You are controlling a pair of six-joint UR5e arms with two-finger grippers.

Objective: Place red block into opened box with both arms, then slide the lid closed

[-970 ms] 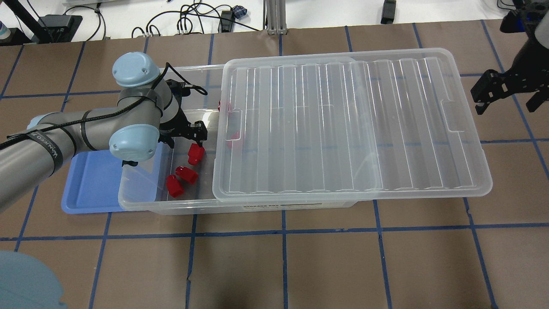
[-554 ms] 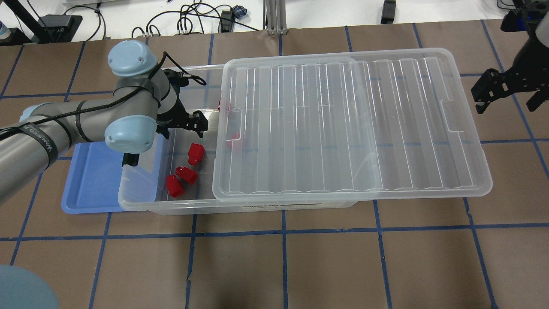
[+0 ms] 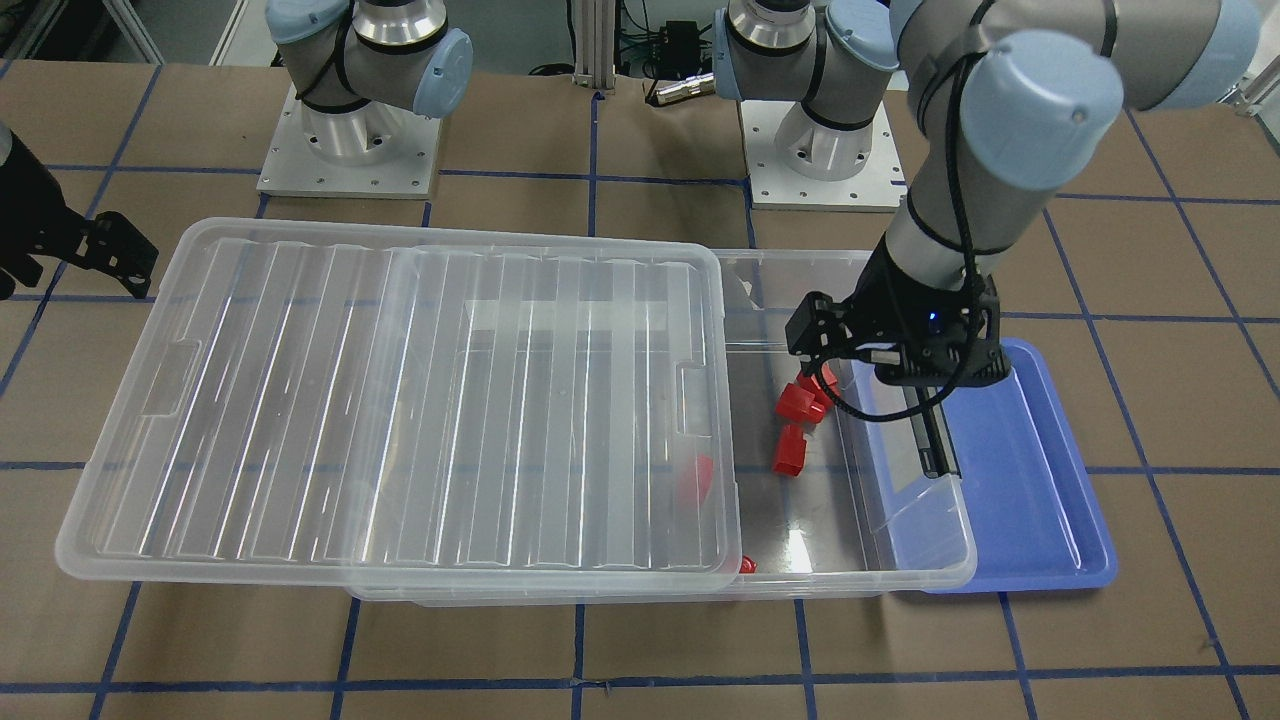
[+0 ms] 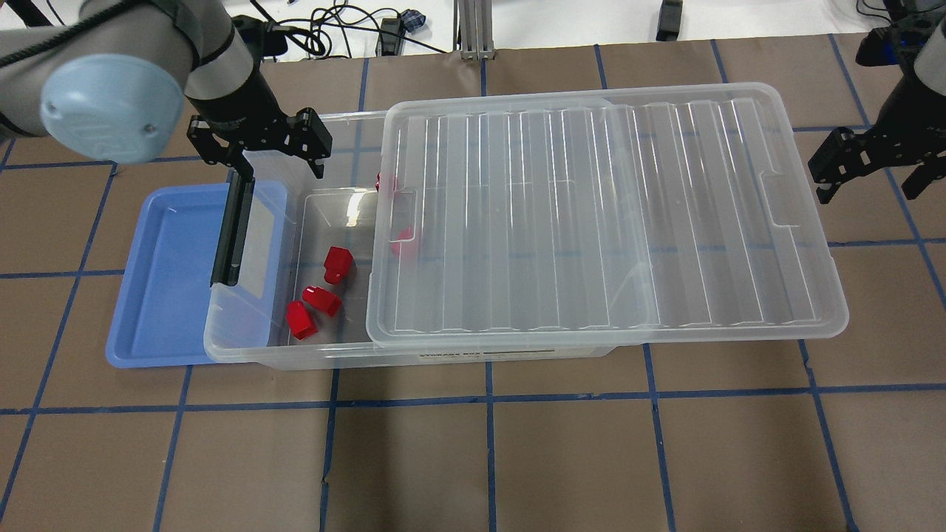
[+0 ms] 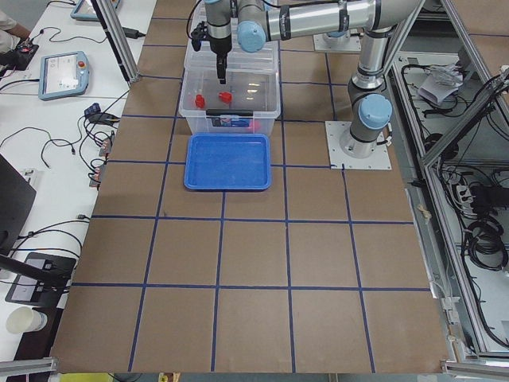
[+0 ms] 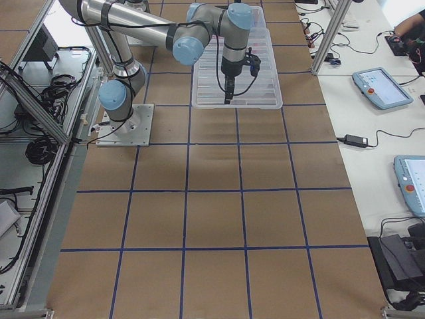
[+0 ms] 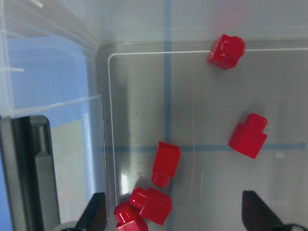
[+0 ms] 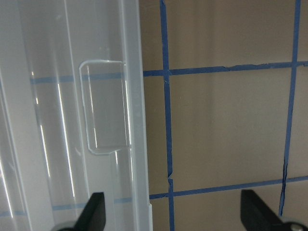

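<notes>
The clear box (image 4: 295,355) lies across the table, its black bar handle (image 4: 229,229) at the left end. The ribbed lid (image 4: 591,214) sits shifted to the right, so the left end is uncovered. Several red blocks lie on the box floor: three (image 4: 336,264) (image 4: 320,299) (image 4: 300,319) in the uncovered part and others under the lid's edge (image 4: 405,240). My left gripper (image 4: 281,166) (image 3: 895,365) hangs open and empty above the far-left corner of the box. The left wrist view looks down on the blocks (image 7: 165,162). My right gripper (image 4: 872,185) is open beside the lid's right end, apart from it.
A blue tray (image 4: 162,281) lies under and beside the box's left end, with nothing in it. The lid overhangs the box on the right. The right wrist view shows the lid's handle recess (image 8: 106,106) and brown taped table (image 8: 226,130). Cables lie beyond the far edge.
My left gripper, open, has lifted away from the red blocks and moved toward the far-left corner of the box. The blocks, lid and right gripper have stayed about where they were.
</notes>
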